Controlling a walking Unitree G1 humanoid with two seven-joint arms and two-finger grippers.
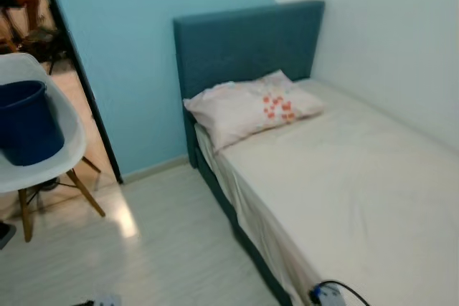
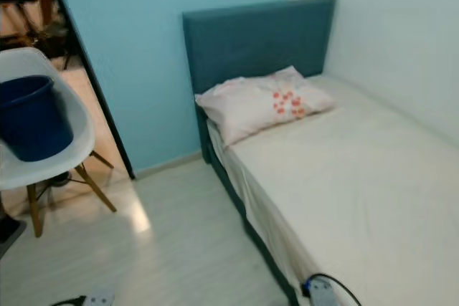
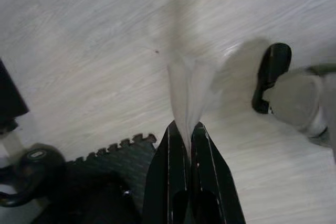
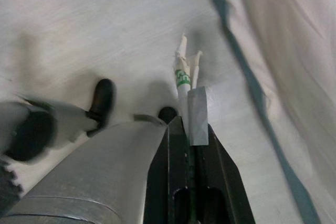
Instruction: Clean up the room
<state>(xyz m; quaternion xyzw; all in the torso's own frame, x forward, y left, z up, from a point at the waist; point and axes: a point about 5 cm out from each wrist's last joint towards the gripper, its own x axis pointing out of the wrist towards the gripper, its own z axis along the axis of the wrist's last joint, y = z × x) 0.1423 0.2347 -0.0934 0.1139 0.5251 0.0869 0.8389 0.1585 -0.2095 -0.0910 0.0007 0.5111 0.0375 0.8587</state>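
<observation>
A bed (image 1: 373, 177) with a pale sheet carries one pillow (image 1: 251, 107) against its teal headboard (image 1: 244, 37). Beside it, on the pale wood floor (image 1: 165, 249), stands a white chair (image 1: 68, 127) holding a blue bucket (image 1: 27, 121).

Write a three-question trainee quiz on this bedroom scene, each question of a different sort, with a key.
1. True or false: the dark blue plastic bucket stands on the floor.
2. The white pillow with orange flowers lies by: A) the teal padded headboard B) the doorway C) the chair.
3. Fill in: the right gripper is shut on a ____ wrapper.

Key
1. False; it sits on the white moulded chair.
2. A.
3. White paper wrapper with green print; the left gripper pinches a thin pale scrap.
</observation>
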